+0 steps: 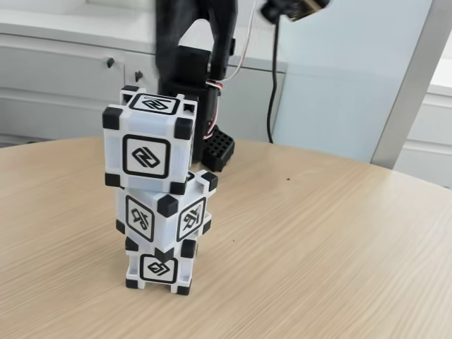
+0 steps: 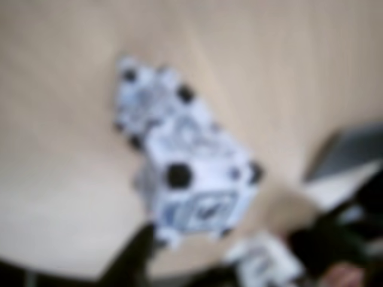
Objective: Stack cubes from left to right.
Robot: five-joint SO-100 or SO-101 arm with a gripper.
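Note:
Three white cubes with black corners stand in one stack on the wooden table (image 1: pixel 318 247) in the fixed view. The top cube (image 1: pixel 148 152) sits shifted left and overhangs the middle cube (image 1: pixel 166 212), which is turned corner-forward on the bottom cube (image 1: pixel 159 267). The black arm (image 1: pixel 187 63) rises behind the stack. Its blurred wrist end (image 1: pixel 293 8) is at the top edge, high above and right of the cubes and touching none of them. The jaws cannot be made out. The blurred wrist view looks down on the stack (image 2: pixel 191 179) from above.
The arm's black base (image 1: pixel 215 148) stands just behind the stack. White cabinets (image 1: pixel 63 70) and a grey post (image 1: pixel 417 78) lie beyond the table's curved far edge. Bare tabletop stretches to the right of the stack.

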